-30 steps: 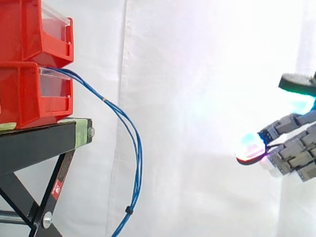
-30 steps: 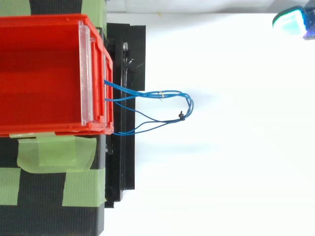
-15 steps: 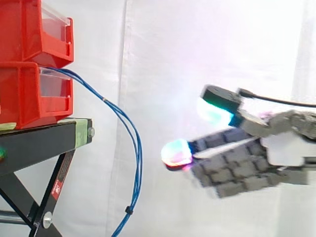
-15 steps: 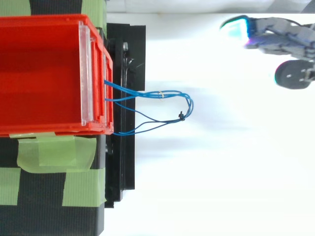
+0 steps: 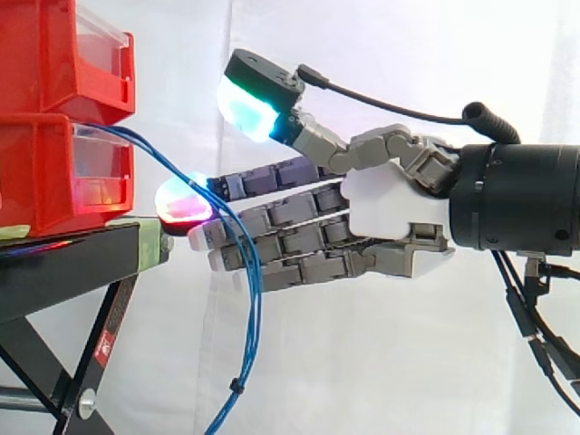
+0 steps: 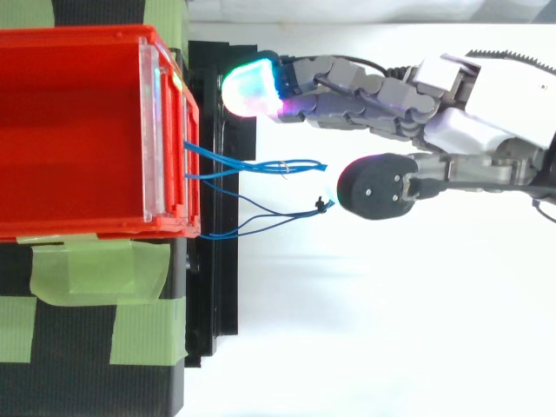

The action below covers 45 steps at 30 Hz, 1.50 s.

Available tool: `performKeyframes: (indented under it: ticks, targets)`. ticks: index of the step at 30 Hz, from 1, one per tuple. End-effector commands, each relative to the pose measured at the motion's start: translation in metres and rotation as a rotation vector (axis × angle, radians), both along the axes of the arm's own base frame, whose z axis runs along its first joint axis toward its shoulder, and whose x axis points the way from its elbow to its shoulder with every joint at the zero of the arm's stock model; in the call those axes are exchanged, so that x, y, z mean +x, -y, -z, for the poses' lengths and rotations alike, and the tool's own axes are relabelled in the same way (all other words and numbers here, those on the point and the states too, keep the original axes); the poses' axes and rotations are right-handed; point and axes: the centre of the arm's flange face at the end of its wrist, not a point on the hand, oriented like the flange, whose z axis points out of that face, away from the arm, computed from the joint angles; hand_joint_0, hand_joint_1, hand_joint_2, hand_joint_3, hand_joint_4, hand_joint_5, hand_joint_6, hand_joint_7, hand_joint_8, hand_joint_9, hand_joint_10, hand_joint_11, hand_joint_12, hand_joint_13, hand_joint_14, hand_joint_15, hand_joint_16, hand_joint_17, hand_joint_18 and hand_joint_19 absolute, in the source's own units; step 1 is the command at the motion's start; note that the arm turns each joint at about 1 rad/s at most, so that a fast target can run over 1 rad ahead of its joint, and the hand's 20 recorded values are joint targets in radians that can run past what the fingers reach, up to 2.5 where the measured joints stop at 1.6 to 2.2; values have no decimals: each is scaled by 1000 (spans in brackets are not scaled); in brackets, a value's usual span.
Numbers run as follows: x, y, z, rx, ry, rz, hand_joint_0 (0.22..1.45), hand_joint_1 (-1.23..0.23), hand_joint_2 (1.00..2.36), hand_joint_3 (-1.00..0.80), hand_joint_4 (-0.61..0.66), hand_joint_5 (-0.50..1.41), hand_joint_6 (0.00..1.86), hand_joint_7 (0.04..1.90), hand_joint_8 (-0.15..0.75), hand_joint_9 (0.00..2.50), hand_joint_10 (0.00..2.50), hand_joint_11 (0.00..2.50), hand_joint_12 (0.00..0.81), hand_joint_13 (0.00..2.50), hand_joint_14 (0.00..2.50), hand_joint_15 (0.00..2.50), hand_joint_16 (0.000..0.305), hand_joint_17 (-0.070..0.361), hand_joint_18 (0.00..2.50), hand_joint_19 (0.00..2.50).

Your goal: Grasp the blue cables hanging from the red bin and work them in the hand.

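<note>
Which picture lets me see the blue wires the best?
The side view. There the blue cables show their long droop from the lower red bin, crossing the hand's straight fingers. The top view shows them from above as short loops, the thumb over their far end.

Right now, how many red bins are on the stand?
2, stacked: the upper red bin sits on the lower red bin, which rests on the black stand; the blue cables hang from the lower one's front. Others may be hidden past the left edge.

Blue cables (image 5: 254,313) droop in loops from lower red bin (image 5: 36,172).
</note>
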Motion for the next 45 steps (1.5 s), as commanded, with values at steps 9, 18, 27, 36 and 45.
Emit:
performKeyframes:
  ticks: [9,18,27,36,45]
  targets:
    - [-2,-17,3,-10,-41,-11,840,-498,1003,-928,275,-11,7,693,379,870,17,577,435,558,14,437,63,142,435,444]
    - [-8,-19,7,2,-86,-22,849,-505,1004,-916,282,22,7,697,383,1059,18,783,474,981,26,822,63,142,675,581]
    - [-9,-16,5,38,-87,-24,854,-517,1003,-921,289,34,8,714,370,1206,23,1235,431,1326,18,1437,64,145,820,709]
    - [-21,-12,-32,34,-145,-28,853,-524,1003,-928,291,43,8,724,337,1237,14,1517,415,1333,392,1704,62,140,1040,1033]
    - [-18,-11,-50,44,-209,-22,846,-537,1002,-950,311,81,10,769,317,1073,1176,1772,407,1069,2266,1343,52,116,1420,1746]
